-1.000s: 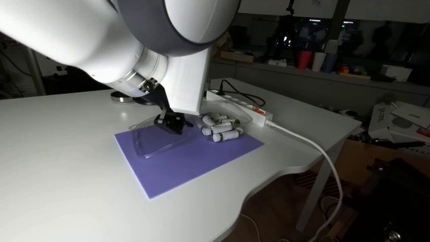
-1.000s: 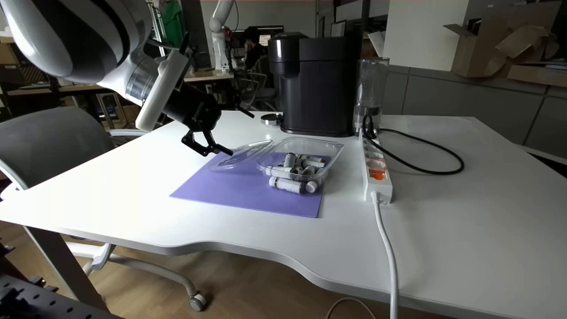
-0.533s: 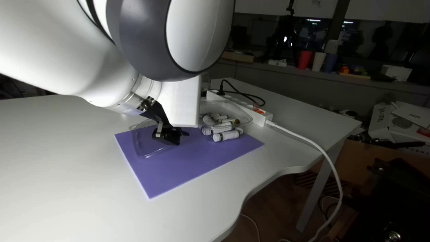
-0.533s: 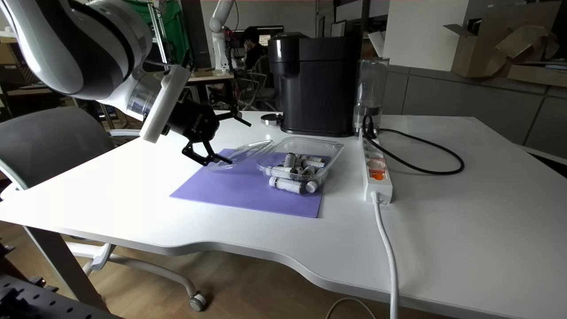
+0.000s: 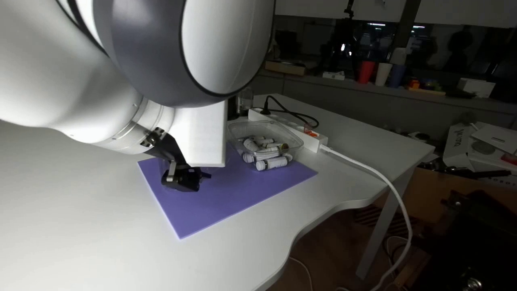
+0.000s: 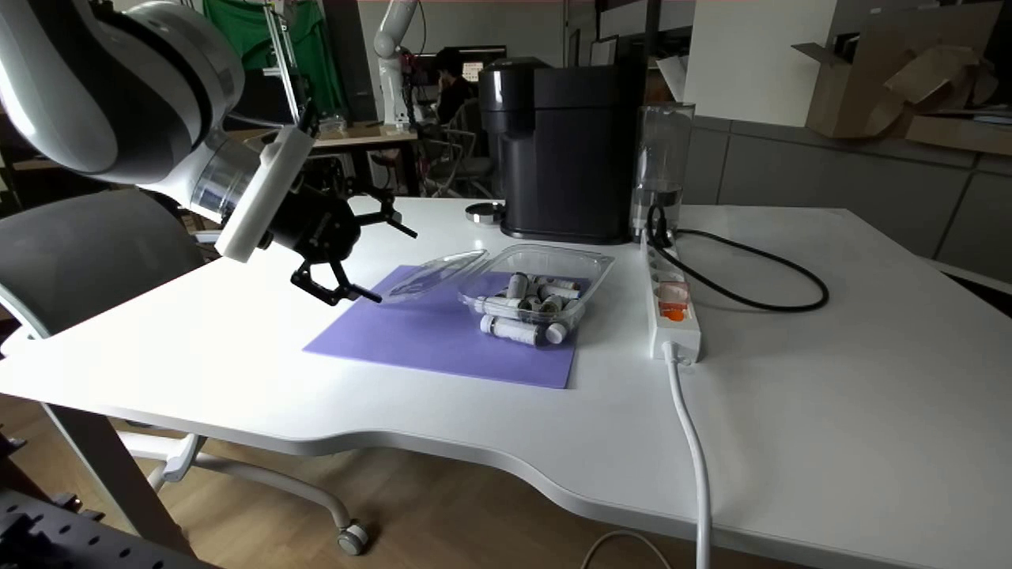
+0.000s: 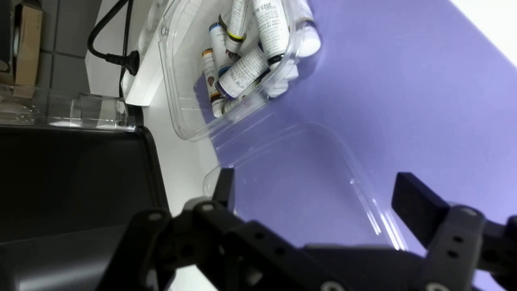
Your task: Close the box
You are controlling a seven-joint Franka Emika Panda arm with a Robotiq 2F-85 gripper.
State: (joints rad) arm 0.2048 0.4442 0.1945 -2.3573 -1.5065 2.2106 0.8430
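Observation:
The clear plastic box [image 6: 601, 278] stands open on the purple mat, with small white bottles inside; it shows in the wrist view [image 7: 183, 93] too. Its clear lid [image 6: 435, 274] is folded out beside it and tilts slightly up from the mat. My gripper [image 6: 397, 267] is at the lid's far end, away from the box. In the wrist view the open gripper [image 7: 321, 190] has one finger pad [image 7: 224, 188] over the lid's left edge and the other beyond its right edge. Nothing is between the pads but the lid's view below; contact cannot be told. The arm hides most of the lid in an exterior view.
The purple mat [image 6: 411, 344] lies under box and lid. A tall black machine [image 6: 585, 150] stands behind the box. A white power strip [image 6: 676, 324] with cables lies beside it. A round metal ring [image 6: 484, 212] sits near the machine. A grey chair [image 6: 95, 253] stands at the table's side.
My gripper has moved lower and away from the box, toward the lid's outer end. Its opening looks the same. The box, bottles and lid have not visibly moved.

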